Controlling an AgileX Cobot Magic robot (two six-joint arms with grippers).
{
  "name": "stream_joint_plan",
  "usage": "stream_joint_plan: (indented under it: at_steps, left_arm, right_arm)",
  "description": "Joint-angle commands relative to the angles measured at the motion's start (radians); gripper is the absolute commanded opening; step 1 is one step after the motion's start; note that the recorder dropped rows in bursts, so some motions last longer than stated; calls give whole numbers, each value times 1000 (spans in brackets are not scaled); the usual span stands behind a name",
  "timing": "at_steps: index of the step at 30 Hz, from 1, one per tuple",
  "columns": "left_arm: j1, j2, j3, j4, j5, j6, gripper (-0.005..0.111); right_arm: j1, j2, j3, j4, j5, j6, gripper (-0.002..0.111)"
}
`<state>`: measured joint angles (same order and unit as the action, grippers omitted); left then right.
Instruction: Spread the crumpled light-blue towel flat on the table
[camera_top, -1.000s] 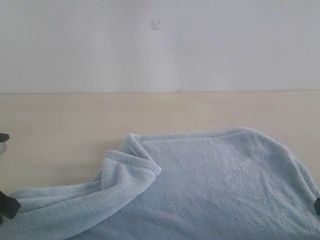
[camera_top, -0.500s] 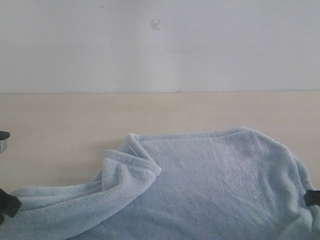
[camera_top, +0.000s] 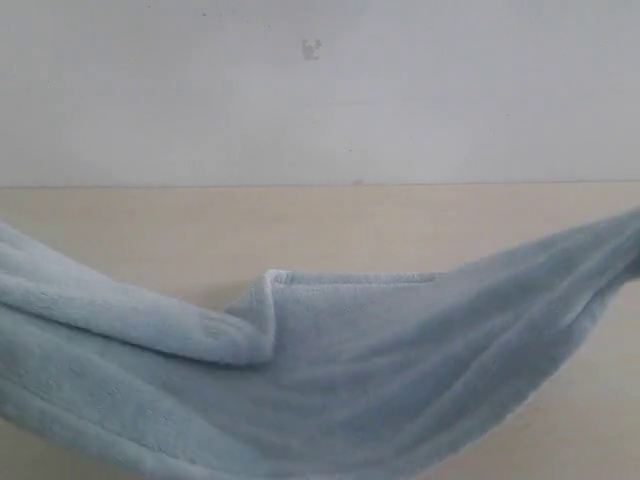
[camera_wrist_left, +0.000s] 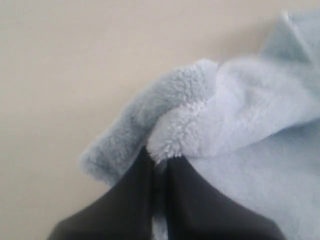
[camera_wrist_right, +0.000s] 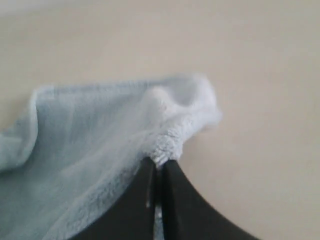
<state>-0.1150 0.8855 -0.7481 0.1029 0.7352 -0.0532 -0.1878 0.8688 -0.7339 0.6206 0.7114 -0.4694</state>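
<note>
The light-blue towel (camera_top: 350, 380) hangs stretched across the exterior view, raised at both sides and sagging in the middle, with a folded hemmed corner (camera_top: 268, 290) near the centre. My left gripper (camera_wrist_left: 159, 161) is shut on a bunched fluffy edge of the towel (camera_wrist_left: 240, 115), above the table (camera_wrist_left: 65, 75). My right gripper (camera_wrist_right: 159, 164) is shut on another edge of the towel (camera_wrist_right: 100, 145). Neither gripper shows in the exterior view. The beige table (camera_top: 150, 230) lies behind and beneath the cloth.
A white-grey wall (camera_top: 320, 100) rises behind the table's far edge, with a small mark (camera_top: 312, 48) on it. Bare table shows beside the towel in both wrist views (camera_wrist_right: 260, 75).
Both sides of the towel have been lifted off the table, so it now hangs stretched instead of lying crumpled. The right gripper has shut on the towel's edge. Both grippers left the exterior view.
</note>
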Motion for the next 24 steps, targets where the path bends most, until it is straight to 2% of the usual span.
stream_joint_plan:
  at_steps: [1, 3, 5, 7, 9, 11, 14, 16, 20, 24]
  left_arm:
    - [9, 4, -66, 188, -164, -161, 4]
    - [29, 171, -222, 261, -133, -224, 4]
    - [42, 327, -461, 249, -54, -224, 4]
    - [42, 394, -686, 194, -4, -199, 4]
    - [42, 407, -791, 134, 14, -137, 4]
    - [42, 411, -841, 66, 65, -64, 4]
    - [42, 420, -816, 41, 172, -9, 4]
    - [42, 433, -752, 41, 268, -3, 4]
    - [42, 463, -564, 41, 398, 25, 4]
    - [42, 482, -346, 44, 419, 71, 4]
  right_arm:
    - [-1, -17, -60, 3, -379, 65, 0]
    - [-1, 156, -243, 6, -340, 67, 0]
    - [-1, 308, -533, 28, -162, 58, 0]
    - [-1, 397, -804, 28, -25, 51, 0]
    - [-1, 421, -894, 26, 37, 43, 0]
    - [-1, 423, -918, -2, 68, 24, 0]
    - [-1, 432, -883, -145, 179, 49, 0]
    - [-1, 439, -804, -228, 268, 99, 0]
    - [-1, 439, -590, -296, 335, 161, 0]
    - [-1, 439, -358, -366, 308, 207, 0]
